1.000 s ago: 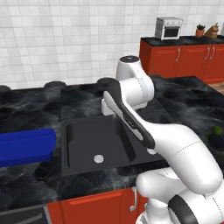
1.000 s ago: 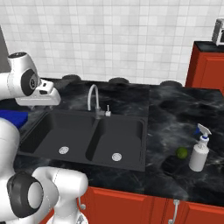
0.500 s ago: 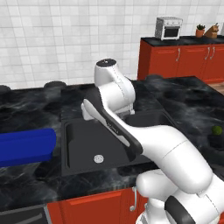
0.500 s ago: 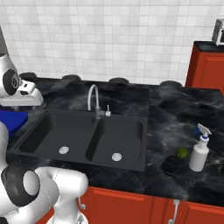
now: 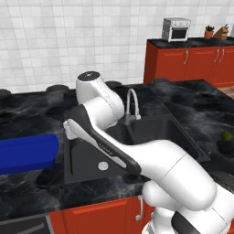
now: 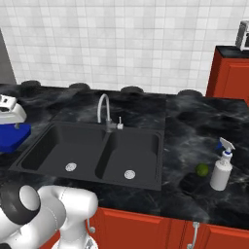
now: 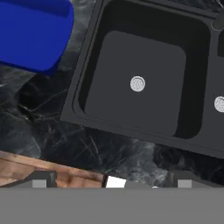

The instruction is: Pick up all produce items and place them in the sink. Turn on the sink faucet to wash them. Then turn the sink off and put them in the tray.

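Sink (image 6: 58,146) is the ref pt. Tool (image 7: 111,181) hangs over its left basin, jaws fully apart w/ nothing in them, probably just ranging for a target since both basins hold only drains. Green ball (image 6: 202,169) sits on the worktop (image 6: 194,126) right of sink, just beside a spray bottle (image 6: 221,170), so not yet washed. Tray (image 5: 27,153) lies left of sink, likely parked for the final drop. Faucet (image 6: 103,111) behind the divider. Tan piece: can't tell where. No readable labels.

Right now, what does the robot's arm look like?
The arm is glossy white and chunky, with rounded links like fat tubes. Dark grey bands and caps mark its joints, and a round dark cap tops the highest joint. The tool is a white block with a dark patch.
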